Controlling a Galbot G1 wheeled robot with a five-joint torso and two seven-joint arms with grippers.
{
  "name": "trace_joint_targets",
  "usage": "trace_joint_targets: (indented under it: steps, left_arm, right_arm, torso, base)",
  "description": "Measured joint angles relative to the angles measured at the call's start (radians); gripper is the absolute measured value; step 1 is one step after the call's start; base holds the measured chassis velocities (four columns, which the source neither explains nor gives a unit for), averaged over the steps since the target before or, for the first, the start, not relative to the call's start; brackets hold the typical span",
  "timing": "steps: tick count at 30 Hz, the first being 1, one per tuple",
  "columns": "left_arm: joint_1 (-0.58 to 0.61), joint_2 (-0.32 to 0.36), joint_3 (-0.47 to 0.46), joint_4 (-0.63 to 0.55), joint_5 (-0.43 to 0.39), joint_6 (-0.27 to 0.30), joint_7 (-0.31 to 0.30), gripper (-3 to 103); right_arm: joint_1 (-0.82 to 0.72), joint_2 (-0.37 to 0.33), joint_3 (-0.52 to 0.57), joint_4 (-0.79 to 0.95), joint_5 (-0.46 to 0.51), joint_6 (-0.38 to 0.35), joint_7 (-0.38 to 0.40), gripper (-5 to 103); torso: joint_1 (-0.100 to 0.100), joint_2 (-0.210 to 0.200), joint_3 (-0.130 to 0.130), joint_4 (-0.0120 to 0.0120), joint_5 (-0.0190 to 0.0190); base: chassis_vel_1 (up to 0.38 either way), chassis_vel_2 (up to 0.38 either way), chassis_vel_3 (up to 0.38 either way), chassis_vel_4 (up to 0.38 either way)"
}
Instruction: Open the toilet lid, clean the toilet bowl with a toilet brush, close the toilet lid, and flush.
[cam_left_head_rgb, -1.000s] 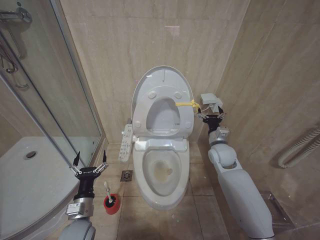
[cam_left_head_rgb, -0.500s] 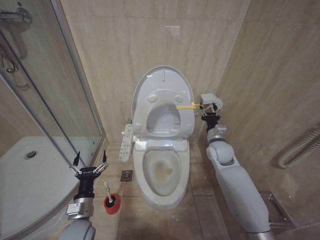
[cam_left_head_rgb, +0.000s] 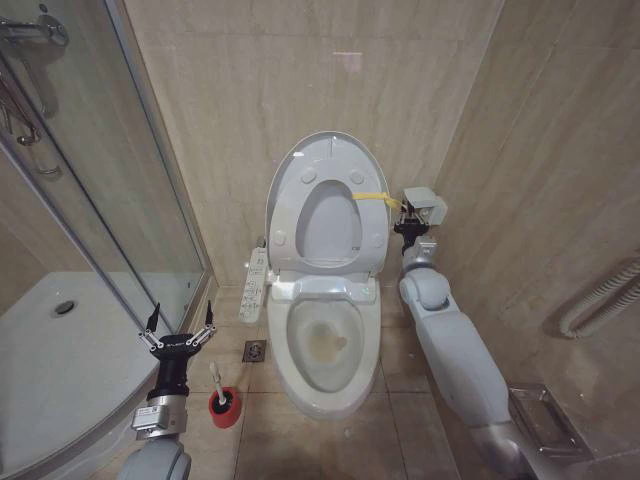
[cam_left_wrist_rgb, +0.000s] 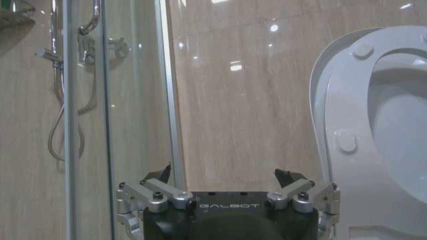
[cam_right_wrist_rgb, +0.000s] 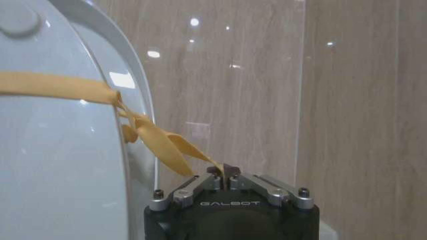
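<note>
The toilet lid (cam_left_head_rgb: 327, 152) stands upright against the beige tiled wall (cam_left_head_rgb: 250, 90), long axis vertical, with the ring seat (cam_left_head_rgb: 325, 225) raised against it. The right gripper (cam_left_head_rgb: 403, 213), at the seat's 3 o'clock, pinches the yellow strap (cam_right_wrist_rgb: 157, 145) tied to the seat. Below, the toilet bowl (cam_left_head_rgb: 322, 345) runs lengthwise toward the robot. At its 9 o'clock on the floor, the toilet brush (cam_left_head_rgb: 217, 385) stands in its red cup; beside it the left gripper (cam_left_head_rgb: 178, 332) hangs spread.
</note>
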Motion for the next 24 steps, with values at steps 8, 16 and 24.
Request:
trace_joint_targets:
  steps: [8,16,24]
  left_arm:
    - [0.0,0.0,0.0,0.0,0.0,0.0,0.0,100]
    - [0.0,0.0,0.0,0.0,0.0,0.0,0.0,100]
    - [0.0,0.0,0.0,0.0,0.0,0.0,0.0,100]
  right_arm:
    - [0.098,-0.025,-0.02,-0.101,-0.005,0.007,-0.007,1]
    - [0.154,-0.043,-0.022,-0.148,-0.004,0.012,-0.008,1]
    - [0.155,-0.071,0.004,-0.148,0.002,0.013,-0.011,1]
  torso:
    - [0.0,0.0,0.0,-0.0002,0.0002]
    - [0.0,0.0,0.0,-0.0002,0.0003]
    - [0.0,0.0,0.0,0.0006,0.0002]
  base:
    - [0.0,0.0,0.0,0.0]
    - [0.0,0.0,0.0,0.0]
    - [0.0,0.0,0.0,0.0]
